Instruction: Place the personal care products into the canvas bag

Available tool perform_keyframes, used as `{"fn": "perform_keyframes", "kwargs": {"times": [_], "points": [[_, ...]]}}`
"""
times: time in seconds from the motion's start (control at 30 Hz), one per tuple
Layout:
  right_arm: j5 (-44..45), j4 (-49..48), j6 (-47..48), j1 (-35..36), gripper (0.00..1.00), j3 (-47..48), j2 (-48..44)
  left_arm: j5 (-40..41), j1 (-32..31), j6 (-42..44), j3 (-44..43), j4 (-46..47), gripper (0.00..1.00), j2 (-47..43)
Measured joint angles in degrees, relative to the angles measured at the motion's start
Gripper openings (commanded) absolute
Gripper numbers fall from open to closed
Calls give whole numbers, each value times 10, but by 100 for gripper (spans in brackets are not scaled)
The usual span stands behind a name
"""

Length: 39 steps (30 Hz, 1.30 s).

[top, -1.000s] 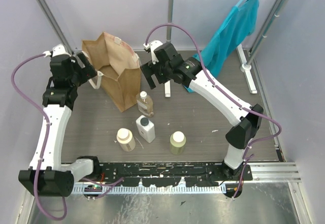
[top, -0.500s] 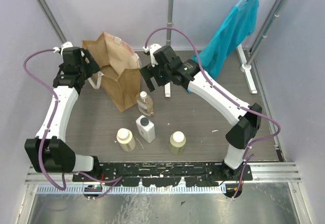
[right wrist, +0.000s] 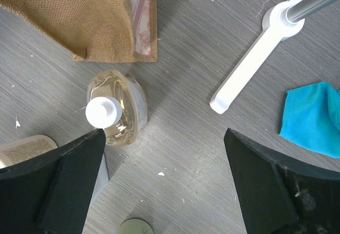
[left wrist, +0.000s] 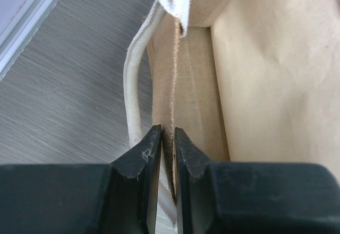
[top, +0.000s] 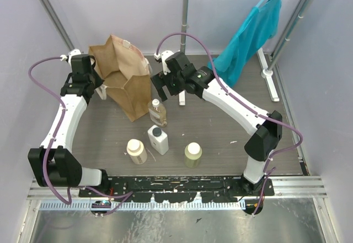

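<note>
Teal garment [top: 253, 31] hangs from metal rack [top: 186, 11]; grey table [top: 220, 133].

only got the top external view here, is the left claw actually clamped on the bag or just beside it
observer: clamped. the left wrist view shows the left claw closed on the canvas bag's side edge, with fabric pinched in it, next to the whitish strap.
operator: ok and is the right claw lined up on the amber bottle
observer: not quite. in the right wrist view the right claw is wide open and the amber bottle stands upright off-centre, toward one side of the gap.
</note>
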<state>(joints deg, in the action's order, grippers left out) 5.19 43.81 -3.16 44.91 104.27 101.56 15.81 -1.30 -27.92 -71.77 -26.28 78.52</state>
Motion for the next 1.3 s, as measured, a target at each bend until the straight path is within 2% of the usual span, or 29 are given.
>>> {"fn": "perform_keyframes", "kwargs": {"times": [0.13,0.53,0.93,1.3], "points": [[-11,0,0,0,100,-5,1,-3,0,-1,23,-3,20,-24],[-61,-26,9,28,100,-30,19,-7,-26,-21,102,-48,20,-184],[-68,-60,22,51,100,-90,64,9,-26,-22,155,-48,21,-219],[-60,-174,23,51,100,-202,64,12,-26,-22,166,-44,21,-222]]}}
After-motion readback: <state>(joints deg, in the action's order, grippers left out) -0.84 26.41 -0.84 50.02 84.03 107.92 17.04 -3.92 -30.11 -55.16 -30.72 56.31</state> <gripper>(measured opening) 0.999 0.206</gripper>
